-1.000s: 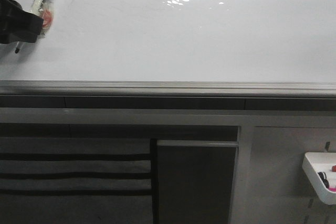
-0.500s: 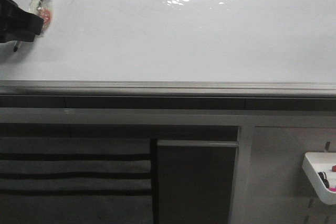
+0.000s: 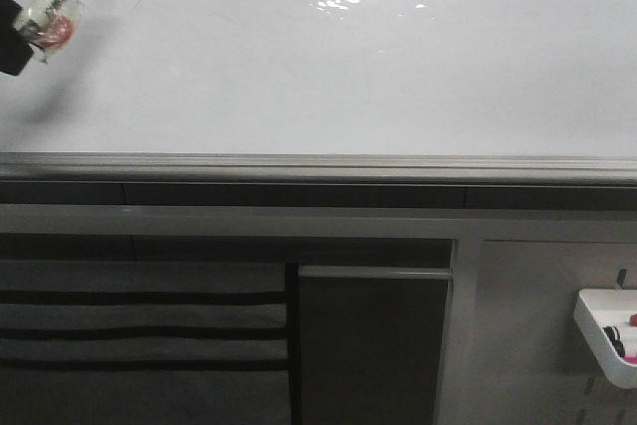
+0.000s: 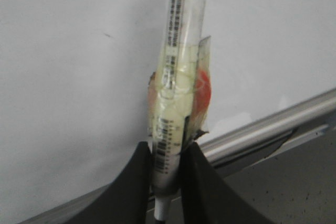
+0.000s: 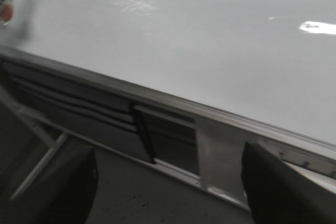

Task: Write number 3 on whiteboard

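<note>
Glossy white whiteboard fills the upper frame, no digit on it yet. At upper left, the left claw pinches a tape-wrapped clear marker; a slip would skew strokes. The right claw gapes empty. At lower right, a small white tray holds dark, indistinct items.
</note>
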You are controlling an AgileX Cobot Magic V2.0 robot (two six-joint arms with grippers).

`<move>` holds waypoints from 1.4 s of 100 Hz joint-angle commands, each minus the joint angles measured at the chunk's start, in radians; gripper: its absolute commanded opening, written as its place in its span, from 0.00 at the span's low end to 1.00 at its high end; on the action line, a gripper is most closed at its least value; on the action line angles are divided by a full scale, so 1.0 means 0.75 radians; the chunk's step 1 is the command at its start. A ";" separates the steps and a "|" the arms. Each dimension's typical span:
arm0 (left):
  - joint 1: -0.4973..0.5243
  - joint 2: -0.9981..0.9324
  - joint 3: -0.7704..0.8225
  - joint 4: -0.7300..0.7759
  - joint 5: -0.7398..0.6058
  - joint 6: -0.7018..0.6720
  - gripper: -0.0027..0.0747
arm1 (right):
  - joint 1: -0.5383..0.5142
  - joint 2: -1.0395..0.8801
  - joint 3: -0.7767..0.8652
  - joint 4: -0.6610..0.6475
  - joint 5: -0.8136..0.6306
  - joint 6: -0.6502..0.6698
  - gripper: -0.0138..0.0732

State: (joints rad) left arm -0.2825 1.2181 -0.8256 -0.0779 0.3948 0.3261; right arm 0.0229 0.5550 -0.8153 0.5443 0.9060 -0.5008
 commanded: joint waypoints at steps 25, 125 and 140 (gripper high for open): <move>-0.123 -0.304 -0.089 -0.292 0.390 0.473 0.01 | 0.296 0.402 -0.229 0.223 0.165 -0.423 0.74; -0.646 -0.283 -0.158 -0.567 0.644 0.744 0.01 | 0.904 0.987 -0.561 0.235 0.143 -0.763 0.56; -0.646 -0.283 -0.158 -0.567 0.644 0.744 0.01 | 0.904 0.987 -0.564 0.254 0.149 -0.763 0.54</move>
State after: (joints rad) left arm -0.7599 1.0145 -0.9093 -0.4618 0.9145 0.8841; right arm 0.7007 1.3167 -1.2026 0.6810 1.0407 -1.0606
